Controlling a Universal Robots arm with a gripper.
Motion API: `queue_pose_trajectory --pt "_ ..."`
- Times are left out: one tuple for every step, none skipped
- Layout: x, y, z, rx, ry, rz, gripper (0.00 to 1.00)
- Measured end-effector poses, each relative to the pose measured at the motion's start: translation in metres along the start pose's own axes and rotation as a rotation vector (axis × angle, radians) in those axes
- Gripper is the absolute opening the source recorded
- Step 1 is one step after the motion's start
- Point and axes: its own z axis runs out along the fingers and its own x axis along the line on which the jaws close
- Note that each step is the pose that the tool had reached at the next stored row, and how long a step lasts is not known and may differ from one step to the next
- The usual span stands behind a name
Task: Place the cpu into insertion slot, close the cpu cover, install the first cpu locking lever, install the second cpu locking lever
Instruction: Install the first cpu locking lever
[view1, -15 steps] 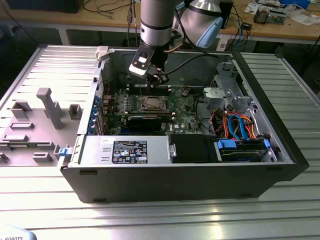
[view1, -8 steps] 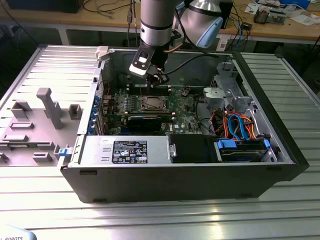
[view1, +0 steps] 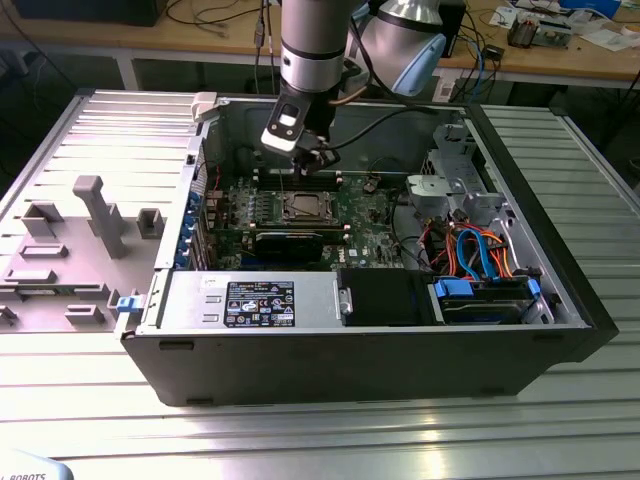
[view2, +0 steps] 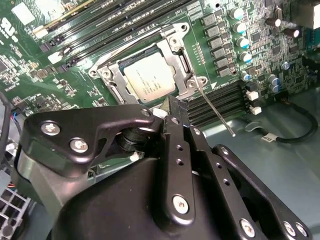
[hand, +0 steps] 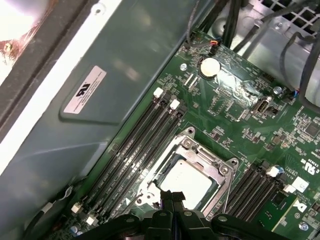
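The cpu (view2: 150, 82) (hand: 186, 181), a silver-grey square, lies in the insertion slot (view1: 290, 212) on the green board inside the open case. The cpu cover (view2: 170, 50) (hand: 220, 172), a metal frame with a window, lies flat around the chip. One thin locking lever (view2: 216, 114) sticks out at an angle from the socket's corner, over the memory slots. My gripper (view1: 312, 158) (view2: 176, 107) (hand: 172, 196) hangs just above the socket's edge beside that lever. Its fingers are shut together with nothing between them.
Long black memory slots (hand: 135, 145) (view2: 220, 100) flank the socket on both sides. The case wall (hand: 100, 125) rises close behind. A drive cage (view1: 450, 185) and coloured cables (view1: 480, 255) fill the exterior view's right; a grey fixture tray (view1: 80, 240) lies outside on its left.
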Motion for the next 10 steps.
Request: queue_pose_trajectory --pt "0.0000 0.0000 0.0000 0.0008 0.0003 -0.011 0.11" --pt "0.0000 0.0000 0.0000 0.0021 0.0008 -0.025 0.11" --pt "0.0000 0.0000 0.0000 0.0026 0.0010 -0.032 0.11" --pt "0.0000 0.0000 0.0000 0.0027 0.0011 -0.034 0.11" --pt "0.0000 0.0000 0.0000 0.0028 0.0011 -0.034 0.11" --pt "0.0000 0.0000 0.0000 0.0028 0.0011 -0.035 0.11" --pt "0.0000 0.0000 0.0000 0.0028 0.0011 -0.035 0.11" --pt "0.0000 0.0000 0.0000 0.0028 0.0011 -0.035 0.11" --pt "0.0000 0.0000 0.0000 0.0028 0.0011 -0.035 0.11" --pt "0.0000 0.0000 0.0000 0.0028 0.0011 -0.035 0.11"
